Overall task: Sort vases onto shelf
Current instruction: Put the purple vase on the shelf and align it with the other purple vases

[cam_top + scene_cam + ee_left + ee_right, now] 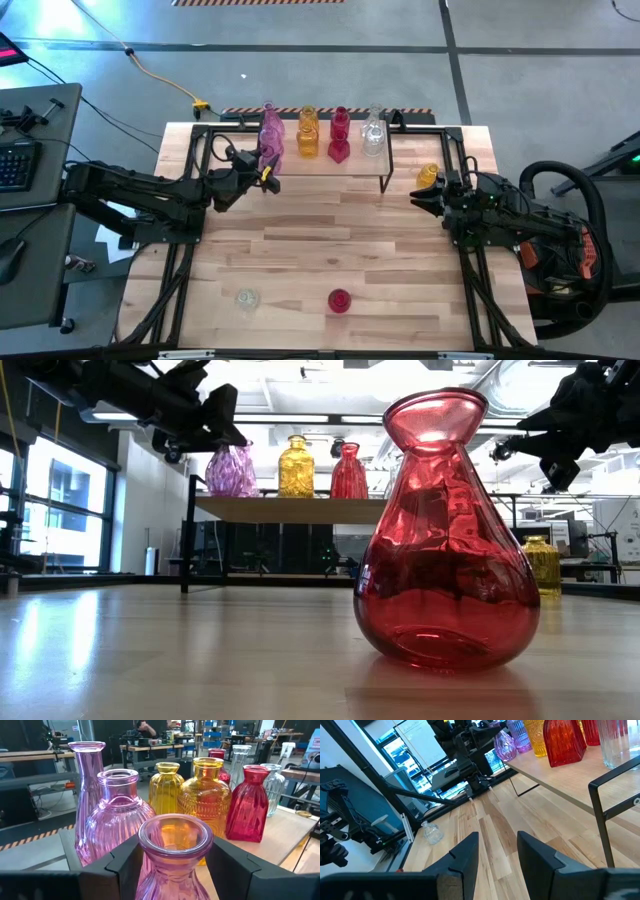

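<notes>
Pale wooden worktop (330, 250): left gripper (172, 865), fingers spread, is flanking a pink glass vase (172, 855) on the shelf (330, 165); fragile, slippery, probably best gripped at its neck. Right gripper (495, 852) is waiting, fingers parted, empty.

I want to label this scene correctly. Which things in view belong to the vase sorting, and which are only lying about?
Belonging to the job:
- shelf with its vases
- pink vase between the left gripper's fingers
- red vase, clear vase and yellow vase on the table

Lying about:
- keyboard
- yellow cable
</notes>
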Robot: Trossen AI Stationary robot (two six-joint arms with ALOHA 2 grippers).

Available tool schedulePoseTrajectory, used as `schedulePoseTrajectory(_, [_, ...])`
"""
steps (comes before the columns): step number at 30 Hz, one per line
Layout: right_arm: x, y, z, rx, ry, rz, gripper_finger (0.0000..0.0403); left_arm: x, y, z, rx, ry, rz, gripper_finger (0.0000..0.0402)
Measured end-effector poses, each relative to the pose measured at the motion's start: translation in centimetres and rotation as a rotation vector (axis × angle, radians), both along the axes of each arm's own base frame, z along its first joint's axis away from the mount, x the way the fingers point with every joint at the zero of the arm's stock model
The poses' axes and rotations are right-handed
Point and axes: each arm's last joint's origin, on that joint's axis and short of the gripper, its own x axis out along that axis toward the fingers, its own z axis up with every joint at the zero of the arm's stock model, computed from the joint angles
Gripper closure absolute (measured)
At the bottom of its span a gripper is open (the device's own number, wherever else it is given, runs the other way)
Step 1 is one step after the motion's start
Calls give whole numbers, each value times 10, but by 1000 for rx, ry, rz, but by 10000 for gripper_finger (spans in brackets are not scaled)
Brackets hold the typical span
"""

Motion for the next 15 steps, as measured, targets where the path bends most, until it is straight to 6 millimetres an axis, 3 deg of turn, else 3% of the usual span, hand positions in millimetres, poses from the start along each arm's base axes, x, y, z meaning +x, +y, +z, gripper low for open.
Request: schedulePoseTrajectory(15, [0, 0, 0, 0, 0, 0, 284, 0, 0, 0, -7, -7, -10, 199])
